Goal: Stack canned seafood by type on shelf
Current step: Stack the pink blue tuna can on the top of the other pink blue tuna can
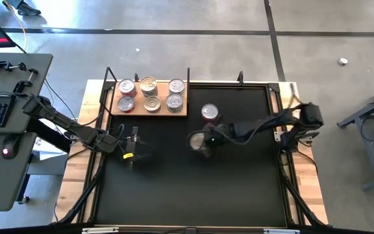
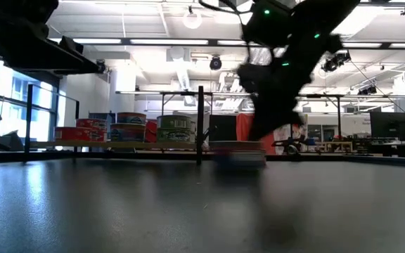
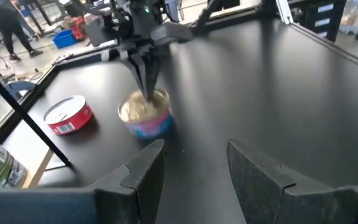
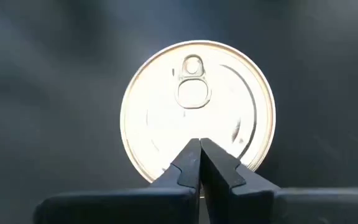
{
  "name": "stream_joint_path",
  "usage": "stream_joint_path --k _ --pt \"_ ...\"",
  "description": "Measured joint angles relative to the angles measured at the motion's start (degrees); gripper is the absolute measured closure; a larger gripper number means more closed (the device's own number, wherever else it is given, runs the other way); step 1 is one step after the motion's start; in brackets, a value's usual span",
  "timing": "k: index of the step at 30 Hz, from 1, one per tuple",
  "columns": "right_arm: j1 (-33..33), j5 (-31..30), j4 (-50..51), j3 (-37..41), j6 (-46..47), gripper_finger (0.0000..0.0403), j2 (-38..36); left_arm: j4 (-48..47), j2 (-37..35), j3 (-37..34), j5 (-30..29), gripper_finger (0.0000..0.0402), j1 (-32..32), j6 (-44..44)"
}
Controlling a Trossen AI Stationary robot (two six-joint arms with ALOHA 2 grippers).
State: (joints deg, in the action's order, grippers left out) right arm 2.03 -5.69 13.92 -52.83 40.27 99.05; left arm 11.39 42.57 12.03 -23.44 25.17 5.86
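No legible text in any view.
Labels on the cans on the shelf (image 2: 129, 144) show as coloured bands only, lettering too small to read; the red-sided can (image 3: 69, 115) and the blue-and-pink can (image 3: 146, 114) carry printed labels, none readable. Gold lid (image 4: 197, 112) unmarked except for its pull tab.

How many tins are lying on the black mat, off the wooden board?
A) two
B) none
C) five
A: off the wooden board, the black mat holds only a red-sided tin and a gold-lidded tin under the right gripper, whose jaws are shut.
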Motion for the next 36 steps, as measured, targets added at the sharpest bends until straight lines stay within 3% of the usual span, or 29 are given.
stream_joint_path --k 4,7,12,15,21,28,36 --pt "1.0 -0.2 -14.9 -2.1 -0.9 0.0402 7.7 0.1 1.1 0.0 0.0 0.0239 0.0 2.5" --pt "1.2 -0.2 -19.3 -7.2 -4.9 0.0402 13.2 0.4 3.3 0.0 0.6 0.0239 0.0 5.5" --pt "1.0 -0.5 -19.2 -20.5 -12.8 0.0402 21.9 2.4 8.7 0.0 1.9 0.0239 0.0 5.7" --pt "1.0 -1.9 -18.3 -29.1 -17.9 0.0402 27.0 2.7 12.3 0.0 3.1 0.0238 0.0 10.4" --pt "0.9 -1.5 -8.4 -41.7 -24.1 0.0403 31.8 2.5 18.1 0.0 3.0 0.0228 0.0 15.7" --pt "1.7 -1.3 -7.5 -44.7 -27.4 0.0403 32.1 2.1 22.8 0.0 -5.7 0.0218 0.0 14.3" --pt "3.5 -1.5 -8.1 -44.8 -28.4 0.0403 31.9 2.3 27.4 0.0 -6.7 0.0220 0.0 12.7"
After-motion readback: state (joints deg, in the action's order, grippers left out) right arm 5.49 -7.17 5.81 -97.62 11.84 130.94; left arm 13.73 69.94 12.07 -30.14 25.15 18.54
